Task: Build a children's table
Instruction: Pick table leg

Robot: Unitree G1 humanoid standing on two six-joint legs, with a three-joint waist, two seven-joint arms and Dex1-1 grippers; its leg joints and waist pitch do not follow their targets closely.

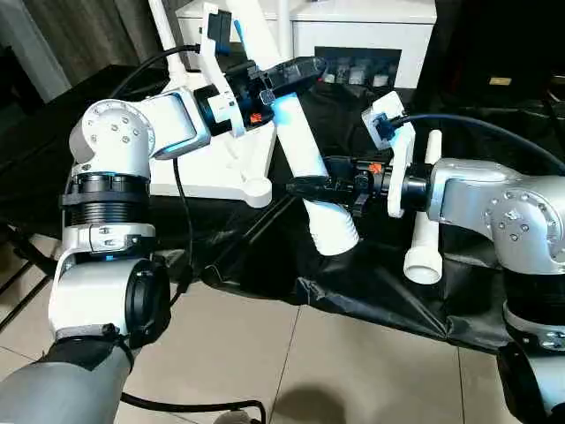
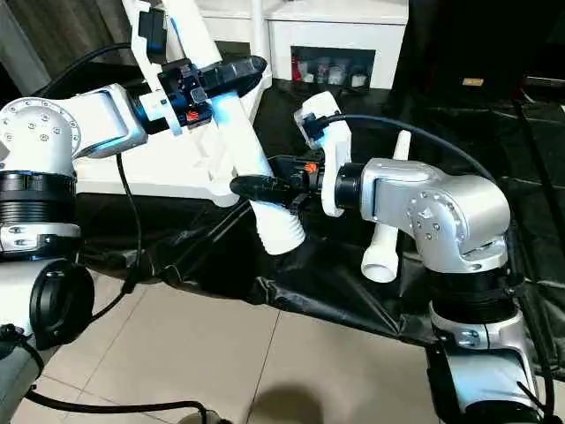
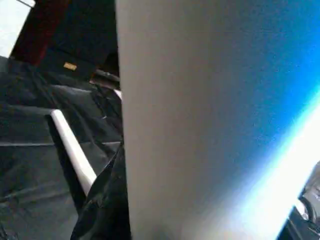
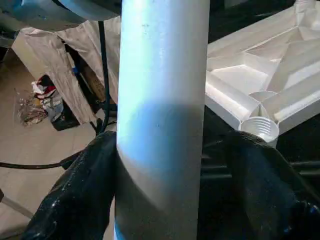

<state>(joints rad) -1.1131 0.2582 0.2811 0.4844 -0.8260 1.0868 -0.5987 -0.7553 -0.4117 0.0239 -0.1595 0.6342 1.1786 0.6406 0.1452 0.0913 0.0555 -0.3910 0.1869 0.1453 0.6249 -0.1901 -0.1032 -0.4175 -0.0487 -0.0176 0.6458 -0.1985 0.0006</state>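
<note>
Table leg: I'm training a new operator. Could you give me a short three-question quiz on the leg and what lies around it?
1. Which is nearer the threaded end of the raised leg: the left hand or the right hand?
2. True or false: the top lies with its ribbed underside up.
3. Where is the spare leg?
A. lying on the black cover, by the right arm
B. screwed into the top
C. on the floor tiles

Key: 1 right hand; 2 true; 3 A
</note>
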